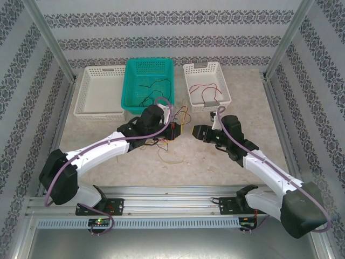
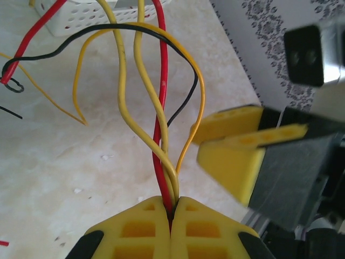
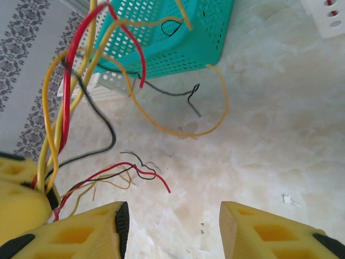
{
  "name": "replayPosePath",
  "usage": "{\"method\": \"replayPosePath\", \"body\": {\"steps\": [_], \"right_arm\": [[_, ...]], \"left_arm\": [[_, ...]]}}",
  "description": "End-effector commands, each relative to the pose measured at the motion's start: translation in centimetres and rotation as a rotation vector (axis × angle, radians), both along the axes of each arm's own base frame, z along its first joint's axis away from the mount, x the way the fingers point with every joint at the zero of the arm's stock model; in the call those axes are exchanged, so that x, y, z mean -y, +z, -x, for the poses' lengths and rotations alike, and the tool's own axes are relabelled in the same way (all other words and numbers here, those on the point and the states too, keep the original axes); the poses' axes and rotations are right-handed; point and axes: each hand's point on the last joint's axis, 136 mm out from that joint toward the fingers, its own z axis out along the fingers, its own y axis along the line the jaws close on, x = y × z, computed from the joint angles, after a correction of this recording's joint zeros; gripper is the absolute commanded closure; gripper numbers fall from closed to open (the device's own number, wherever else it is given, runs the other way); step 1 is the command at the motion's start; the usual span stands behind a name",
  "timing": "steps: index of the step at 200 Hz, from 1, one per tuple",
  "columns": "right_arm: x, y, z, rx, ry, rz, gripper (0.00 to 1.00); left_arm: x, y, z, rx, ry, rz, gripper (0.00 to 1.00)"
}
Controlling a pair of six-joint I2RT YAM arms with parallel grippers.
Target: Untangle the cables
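My left gripper (image 1: 172,131) (image 2: 173,208) is shut on a bundle of the cables (image 2: 161,135): a red one and yellow ones rise from between its yellow fingers, and a black one and an orange one loop across them. In the right wrist view the same cables (image 3: 64,113) climb from the left gripper's fingers (image 3: 19,205) at the lower left. Just right of that bundle, my right gripper (image 1: 195,132) (image 3: 172,226) is open over bare table with nothing between its fingers. Thin red, black and yellow ends (image 3: 140,172) lie on the table in front of it.
A teal basket (image 1: 129,97) (image 3: 178,38) at the back centre holds thin black wires. White baskets stand on either side of it: the left one (image 1: 81,102), and the right one (image 1: 188,81) with a red wire (image 1: 207,91). A loose yellow wire (image 1: 168,156) lies near the arms.
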Motion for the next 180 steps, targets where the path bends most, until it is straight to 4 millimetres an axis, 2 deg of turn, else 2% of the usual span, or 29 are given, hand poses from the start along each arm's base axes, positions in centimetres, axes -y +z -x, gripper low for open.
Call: {"method": "replayPosePath", "body": {"steps": [1,46,69,123,147,180], "right_arm": [[-0.6,1.5,-0.4,0.102,-0.012,-0.044,0.52],[-0.8,3.0,-0.8,0.188,-0.035,-0.072,0.52],[-0.3,2.7,-1.4,0.197,-0.068,-0.048,0.52],[-0.9,2.6,-2.7,0.189,-0.079,-0.047,0.54],[-0.4,2.4,-3.0,0.195,-0.113,-0.034,0.56],[-0.7,3.8,-3.0,0.233,-0.111,-0.077,0.61]], "left_arm": [[2.1,1.1,0.1,0.0,-0.026,0.112,1.0],[3.0,0.2,0.4,-0.03,-0.043,0.124,1.0],[3.2,-0.1,0.6,-0.042,-0.046,0.132,1.0],[3.7,-0.1,1.2,-0.053,-0.072,0.152,1.0],[3.8,-0.1,1.8,-0.055,-0.091,0.158,1.0],[3.7,-1.3,2.6,-0.072,-0.111,0.135,1.0]]}}
